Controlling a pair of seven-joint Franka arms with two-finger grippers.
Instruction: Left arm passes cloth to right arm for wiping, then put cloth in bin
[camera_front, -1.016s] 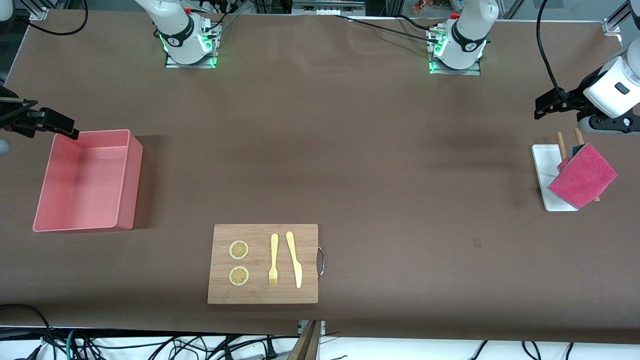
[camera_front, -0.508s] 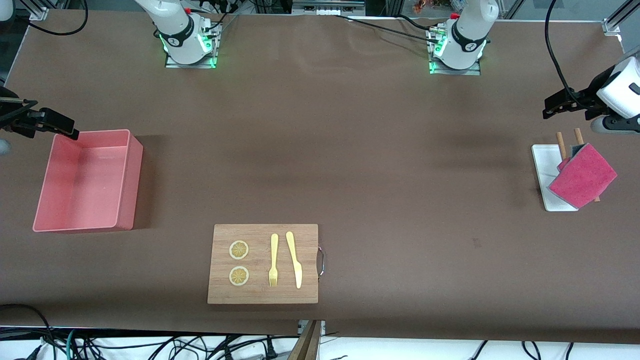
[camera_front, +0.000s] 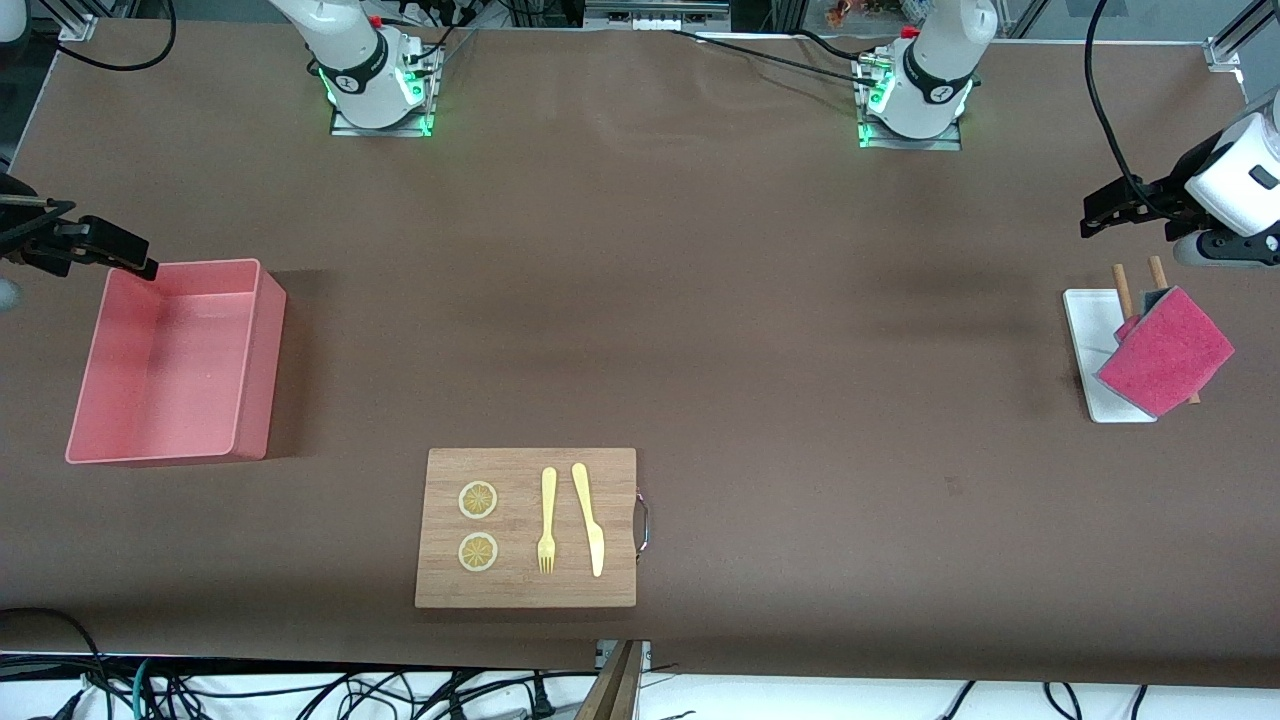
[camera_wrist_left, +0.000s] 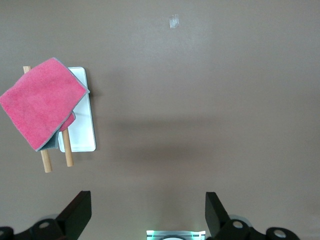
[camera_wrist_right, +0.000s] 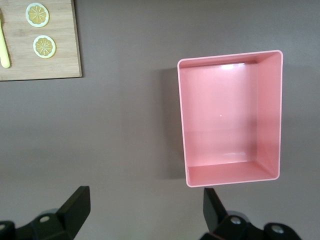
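Note:
The magenta-pink cloth (camera_front: 1165, 350) with a grey edge lies draped over two wooden dowels (camera_front: 1122, 288) on a small white tray (camera_front: 1085, 340) at the left arm's end of the table. It also shows in the left wrist view (camera_wrist_left: 42, 102). My left gripper (camera_front: 1115, 210) hangs open and empty in the air over bare table beside the tray; its jaws (camera_wrist_left: 147, 217) stand wide apart. The salmon-pink bin (camera_front: 258, 370) stands empty at the right arm's end. My right gripper (camera_front: 90, 245) waits open and empty beside the bin's corner, with the bin (camera_wrist_right: 182, 125) in the right wrist view (camera_wrist_right: 145, 215).
A wooden board (camera_front: 525, 590) with a metal handle lies near the front edge. It carries two lemon slices (camera_front: 478, 500), a yellow fork (camera_front: 547, 520) and a yellow knife (camera_front: 588, 515). The board's corner shows in the right wrist view (camera_wrist_right: 60, 60).
My left arm's hand has shifted a little toward its end of the table above the tray. The cloth, the bin and the right arm have not moved.

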